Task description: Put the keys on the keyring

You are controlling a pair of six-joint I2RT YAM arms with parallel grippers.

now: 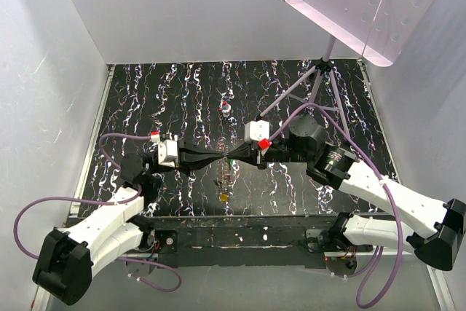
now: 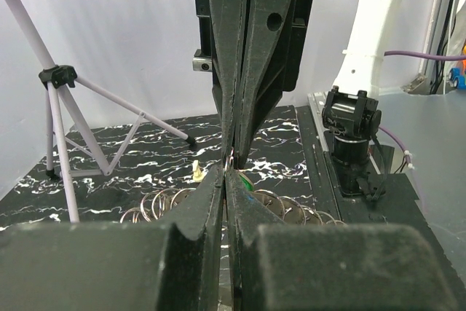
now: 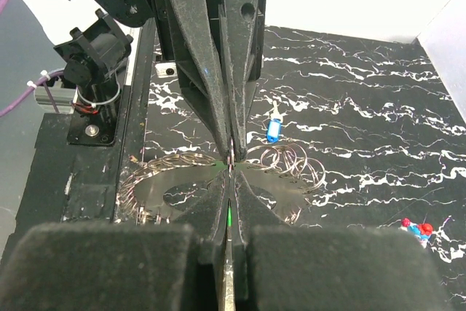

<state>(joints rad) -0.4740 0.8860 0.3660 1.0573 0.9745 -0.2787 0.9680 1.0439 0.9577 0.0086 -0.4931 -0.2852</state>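
My left gripper (image 1: pixel 222 156) and right gripper (image 1: pixel 234 156) meet tip to tip above the mat's middle. The right gripper (image 3: pixel 230 171) is shut, with a sliver of the green key (image 3: pixel 228 216) between its fingers. That key also shows in the left wrist view (image 2: pixel 247 180). The left gripper (image 2: pixel 225 174) is shut on a thin metal loop at its tips. The grey toothed keyring (image 3: pixel 150 189), edged with wire coils, is held up between the tips of both grippers. The blue key (image 3: pixel 273 130) shows just beyond it. The yellow key (image 1: pixel 223 197) lies nearer the bases.
A red-white-blue blob (image 1: pixel 226 107) sits toward the back of the mat. A small beige lump (image 2: pixel 196 172) shows by the keyring. A tripod (image 1: pixel 320 78) holding a perforated board (image 1: pixel 364 5) stands at the back right. White walls enclose the mat.
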